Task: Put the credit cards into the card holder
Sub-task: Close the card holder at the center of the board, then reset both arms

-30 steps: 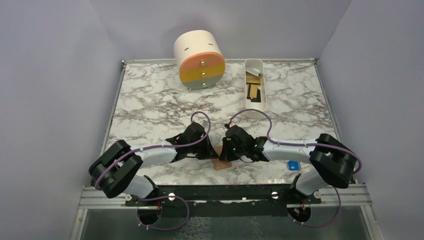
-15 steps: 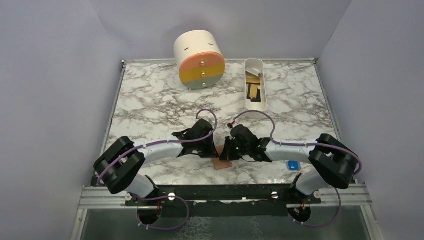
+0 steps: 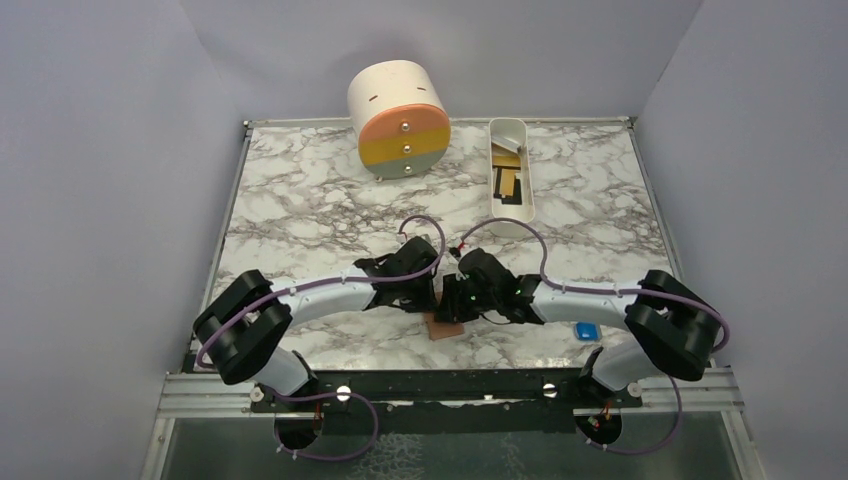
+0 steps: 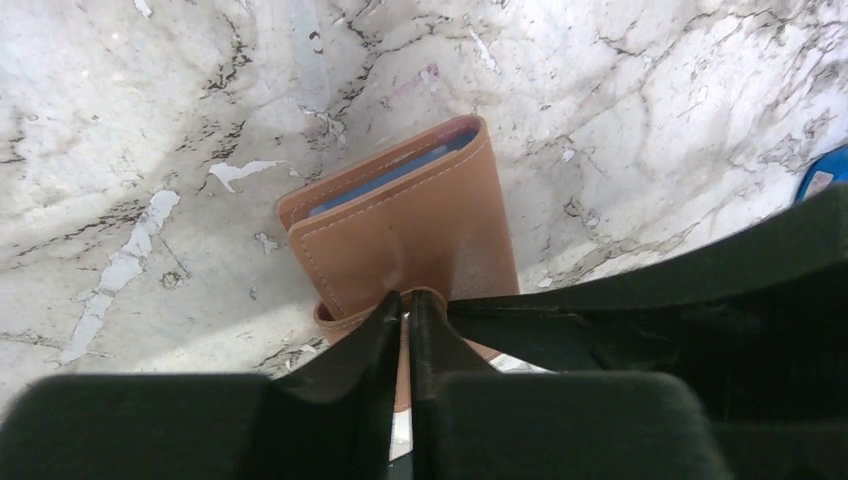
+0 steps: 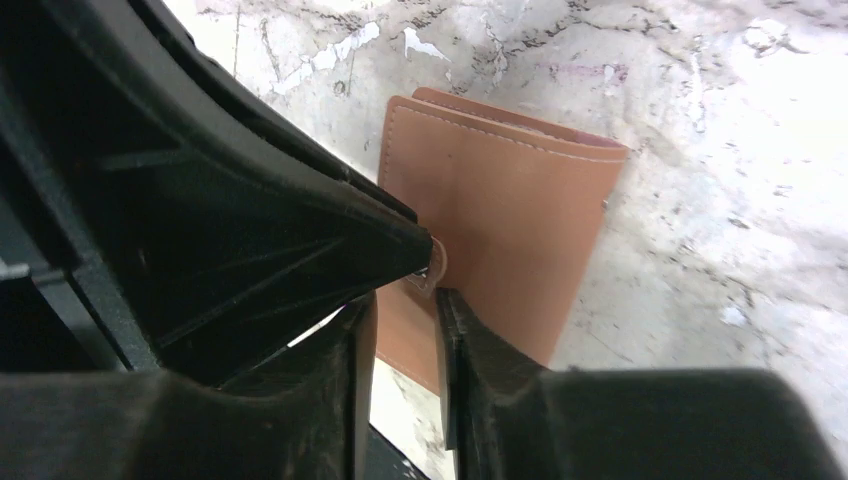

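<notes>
The marble-pattern worktop (image 3: 300, 200) carries four loose items.

Largest is a cream drum-shaped drawer unit (image 3: 400, 120) at the far edge, left of centre. Its round face has orange, yellow and grey-green bands, each with a small knob.

Next is a long white tray (image 3: 512, 226) at the far edge, right of centre, lying lengthwise toward the near edge. Flat tan and dark pieces lie inside it. They are too small in the top view to confirm as the credit cards (image 3: 508, 182).

The card holder (image 3: 443, 329) lies at the near edge, about mid-width, between the two arms and well apart from the tray. It is tan-brown leather with pale stitching along its border, and it is folded closed and lying flat. A light-blue strip shows along its open side in the left wrist view (image 4: 420, 230). Whether that strip is lining or a card cannot be told.

The left end effector (image 4: 405, 300) has its fingers pressed almost together on the holder's small closing tab. The right end effector (image 5: 405, 320) comes in from the opposite side with its fingers a narrow gap apart, and tan leather shows in the gap. Whether it grips the holder cannot be told. Seen from above, both end effectors cover the far part of the holder.

A small bright blue block (image 3: 587, 331) lies toward the near right corner.

A metal snap stud (image 5: 435, 262) sits on the tab, at the left fingertip.
</notes>
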Controlling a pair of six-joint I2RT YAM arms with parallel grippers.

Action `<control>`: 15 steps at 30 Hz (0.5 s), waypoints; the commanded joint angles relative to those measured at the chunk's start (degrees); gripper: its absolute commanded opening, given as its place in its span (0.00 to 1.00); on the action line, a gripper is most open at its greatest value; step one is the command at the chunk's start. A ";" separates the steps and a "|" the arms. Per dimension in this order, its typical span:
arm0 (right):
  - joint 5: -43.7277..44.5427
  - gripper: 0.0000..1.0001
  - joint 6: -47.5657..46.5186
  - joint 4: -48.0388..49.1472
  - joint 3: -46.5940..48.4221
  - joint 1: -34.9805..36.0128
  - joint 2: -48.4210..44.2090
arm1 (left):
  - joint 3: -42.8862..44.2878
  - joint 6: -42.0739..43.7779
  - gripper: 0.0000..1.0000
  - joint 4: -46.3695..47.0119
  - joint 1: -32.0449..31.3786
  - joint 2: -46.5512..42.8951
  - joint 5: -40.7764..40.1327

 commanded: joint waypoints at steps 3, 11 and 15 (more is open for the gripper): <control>6.70 0.49 -4.23 -11.04 5.51 0.46 -9.16 | 7.25 1.88 0.29 -5.69 -0.37 -4.38 -4.45; 15.49 0.81 -6.57 -24.35 11.52 0.47 -23.69 | 13.41 5.19 0.55 -12.53 -0.26 -19.90 -12.60; 21.74 0.87 -7.83 -31.39 17.85 0.47 -27.98 | 17.37 9.46 0.99 -16.71 -0.20 -26.79 -17.06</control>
